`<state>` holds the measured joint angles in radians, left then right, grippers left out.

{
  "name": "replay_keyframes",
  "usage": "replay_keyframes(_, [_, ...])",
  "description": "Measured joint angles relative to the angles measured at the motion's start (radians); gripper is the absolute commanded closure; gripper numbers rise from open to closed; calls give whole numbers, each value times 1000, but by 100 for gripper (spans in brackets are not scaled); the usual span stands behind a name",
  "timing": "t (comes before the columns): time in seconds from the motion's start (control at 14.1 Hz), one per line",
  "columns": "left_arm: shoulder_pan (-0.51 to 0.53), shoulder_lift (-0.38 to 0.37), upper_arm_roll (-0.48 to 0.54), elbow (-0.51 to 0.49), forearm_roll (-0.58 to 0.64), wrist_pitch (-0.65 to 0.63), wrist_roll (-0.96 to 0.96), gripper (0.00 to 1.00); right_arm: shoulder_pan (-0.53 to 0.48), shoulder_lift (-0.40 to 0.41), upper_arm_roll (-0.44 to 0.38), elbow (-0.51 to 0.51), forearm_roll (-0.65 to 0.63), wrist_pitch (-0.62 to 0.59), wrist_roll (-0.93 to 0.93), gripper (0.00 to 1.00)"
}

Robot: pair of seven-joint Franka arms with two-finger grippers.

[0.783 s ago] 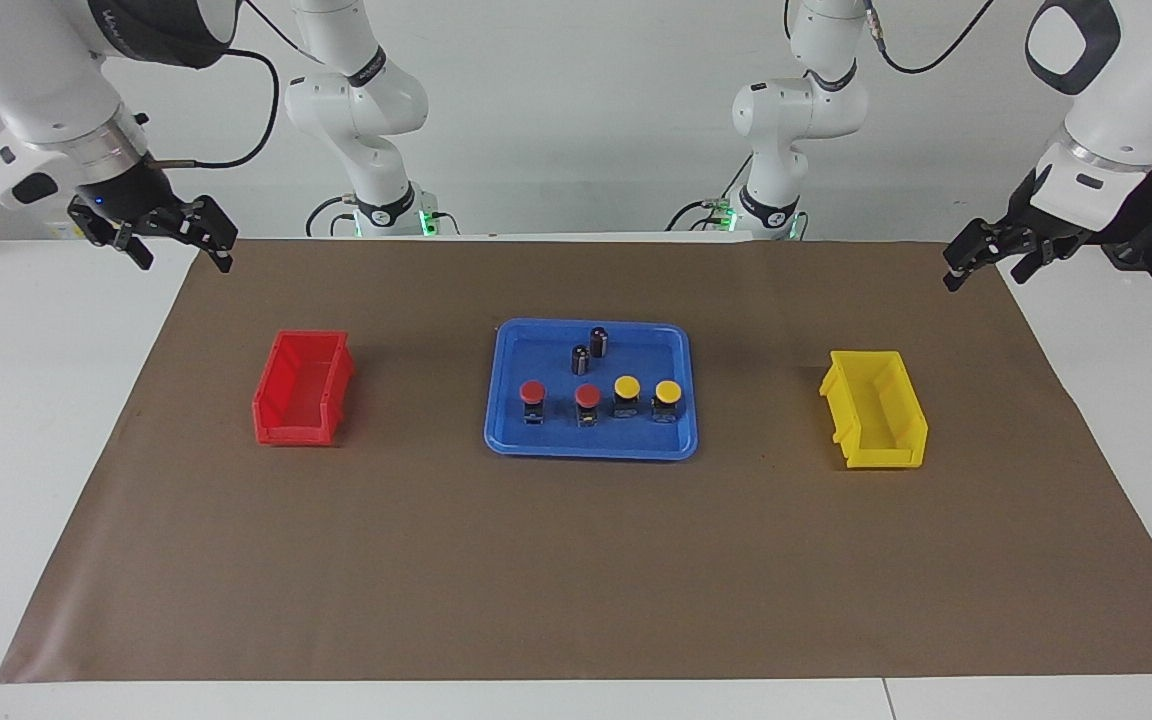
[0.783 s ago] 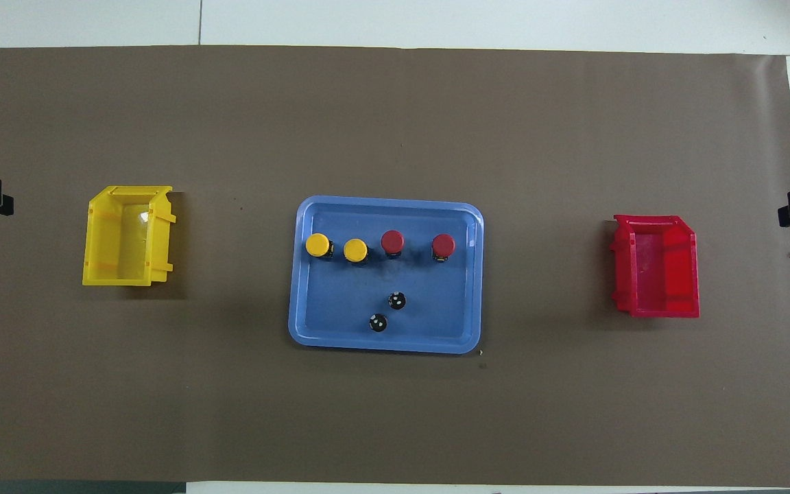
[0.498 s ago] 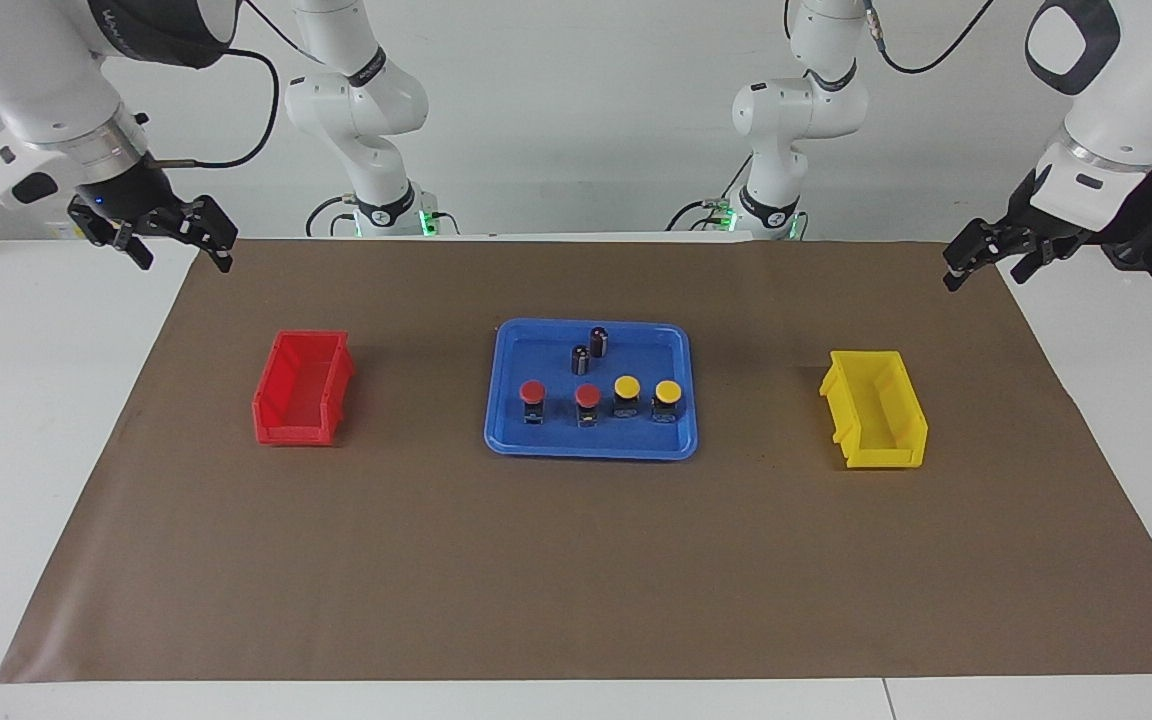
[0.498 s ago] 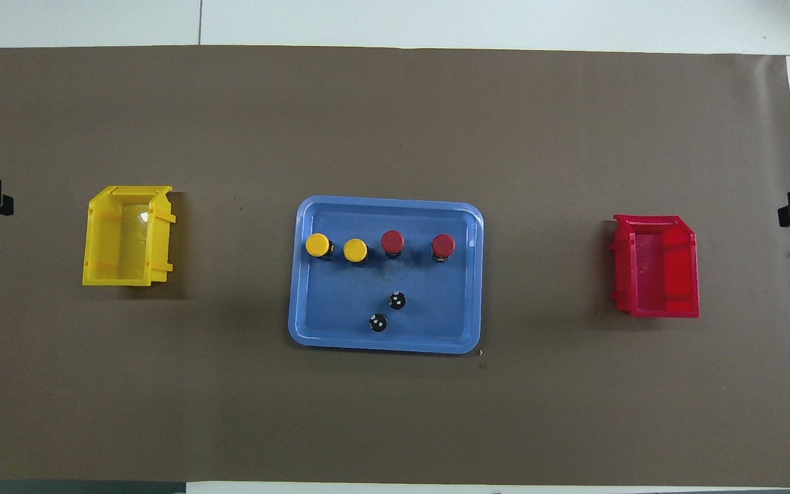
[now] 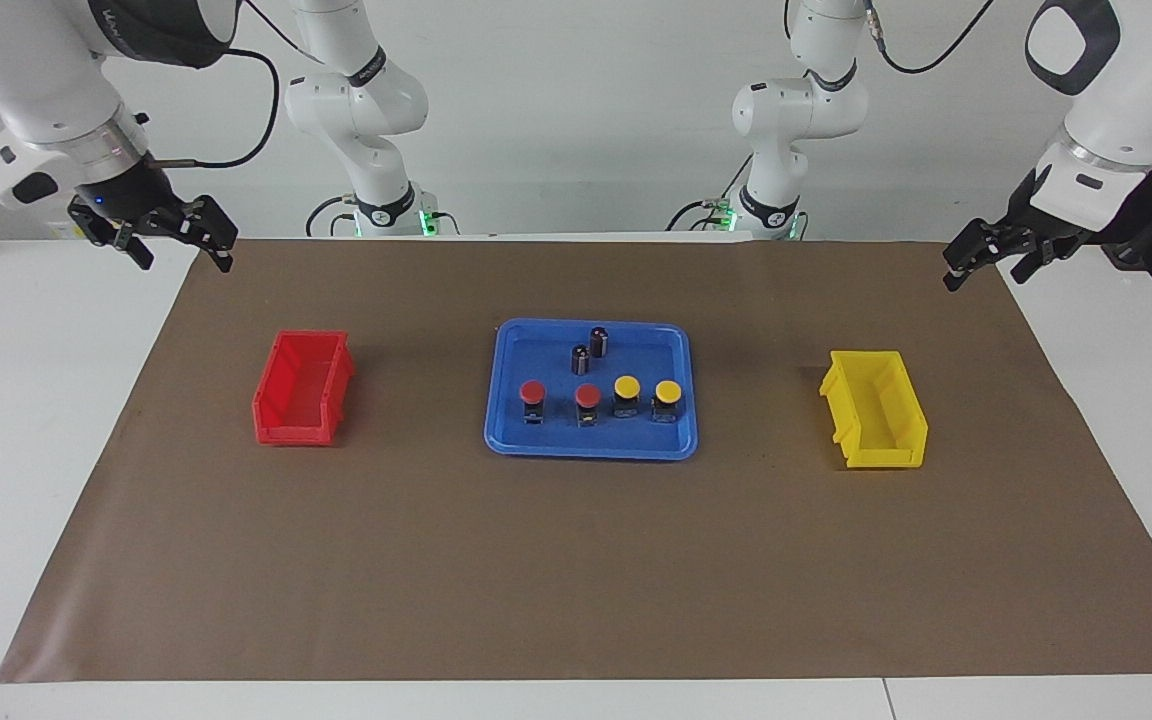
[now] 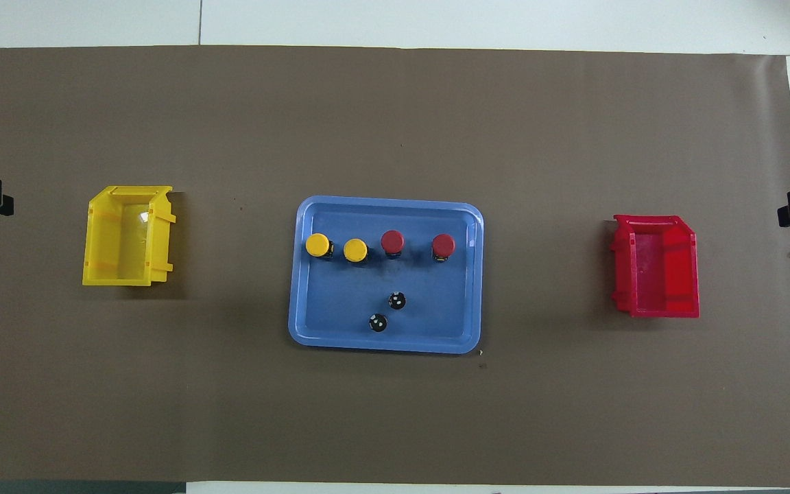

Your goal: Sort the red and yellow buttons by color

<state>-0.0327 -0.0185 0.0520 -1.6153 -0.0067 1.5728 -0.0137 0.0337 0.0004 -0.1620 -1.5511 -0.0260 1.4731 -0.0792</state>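
The right gripper [image 5: 181,240] hangs over the brown mat's [image 6: 395,412] corner at the right arm's end of the counter [image 5: 36,420], fingers spread wide and holding nothing. The left gripper [image 5: 991,258] hangs over the mat's edge at the left arm's end, fingers likewise apart and empty. In the blue tray [image 6: 295,302] at mid-mat, two dark cylinders [image 6: 387,311] stand nearest the robots. Farther out, the buttons form a row: two red buttons [image 6: 417,243] toward the red bin [image 6: 655,267], two yellow buttons [image 6: 336,247] toward the yellow bin [image 6: 127,237].
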Motion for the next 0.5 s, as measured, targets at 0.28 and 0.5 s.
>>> replay_keyframes(0.28, [0, 0, 0, 0, 0, 0, 0, 0, 1, 4, 43, 31, 1, 0, 6, 0])
replay_keyframes(0.5, [0, 0, 0, 0, 0, 0, 0, 0, 10, 28, 135, 61, 1, 0, 97, 0])
